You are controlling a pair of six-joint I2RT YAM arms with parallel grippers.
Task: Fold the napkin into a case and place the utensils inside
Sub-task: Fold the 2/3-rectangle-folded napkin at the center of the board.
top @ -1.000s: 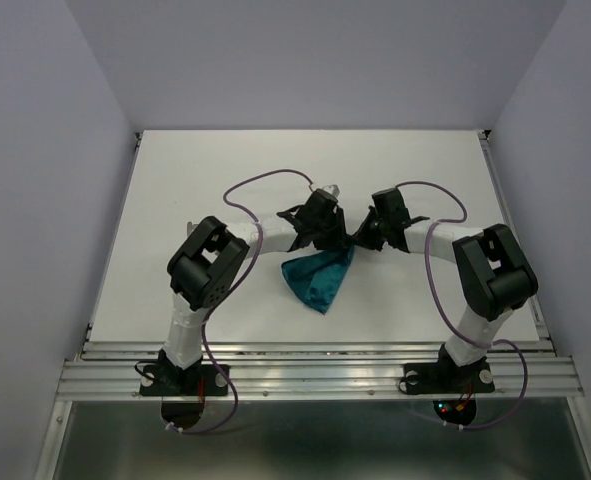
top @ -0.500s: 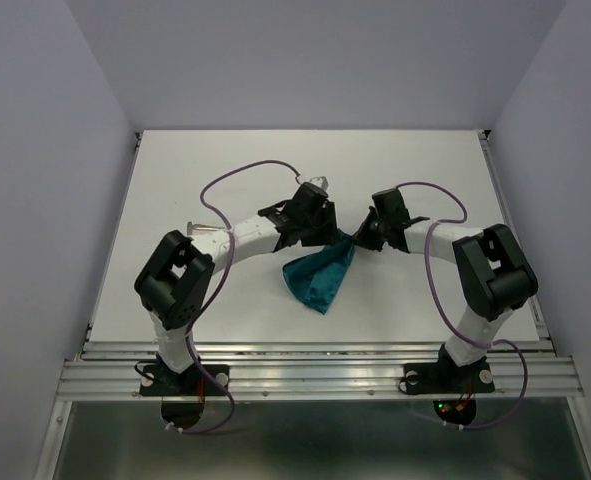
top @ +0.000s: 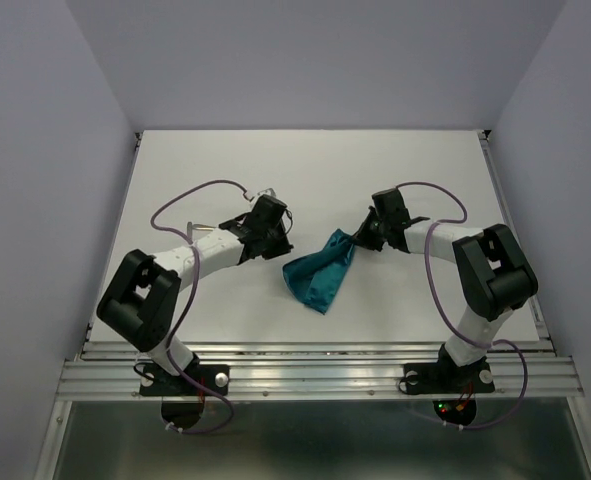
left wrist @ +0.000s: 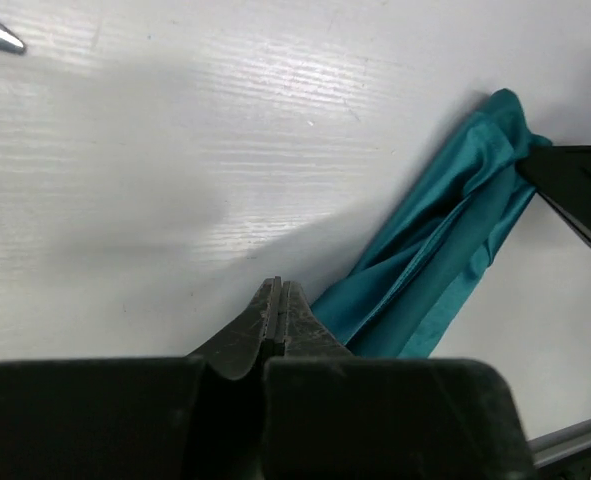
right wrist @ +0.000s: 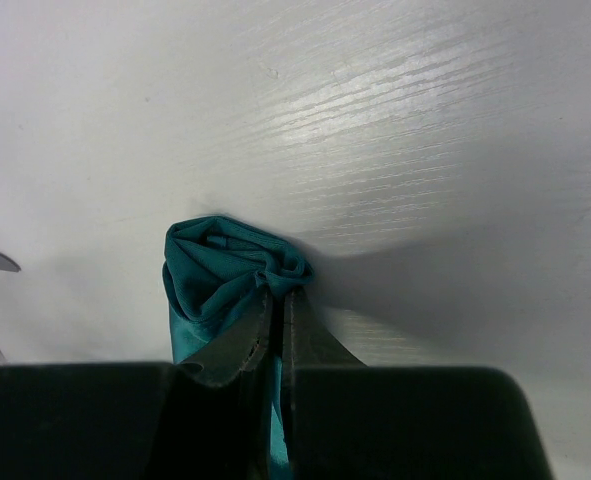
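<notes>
Napkin bunched between right gripper fingertips

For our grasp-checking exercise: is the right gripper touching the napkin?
Touching. The right wrist view shows the right gripper shut on the bunched end of the napkin.

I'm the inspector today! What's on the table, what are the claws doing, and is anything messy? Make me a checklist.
Surface: white table, no spills seen.
Job's things: teal napkin bunched up, not a case yet; a silver utensil lies partly behind the left arm, outside the cloth.
Clutter: nothing seen.
Grippers: left gripper shut and empty, near the napkin; right gripper shut on the napkin's far end.
Cables: purple cables loop over both arms, clear of the cloth.
Surroundings: lilac walls on three sides; metal rail at the near edge.
</notes>
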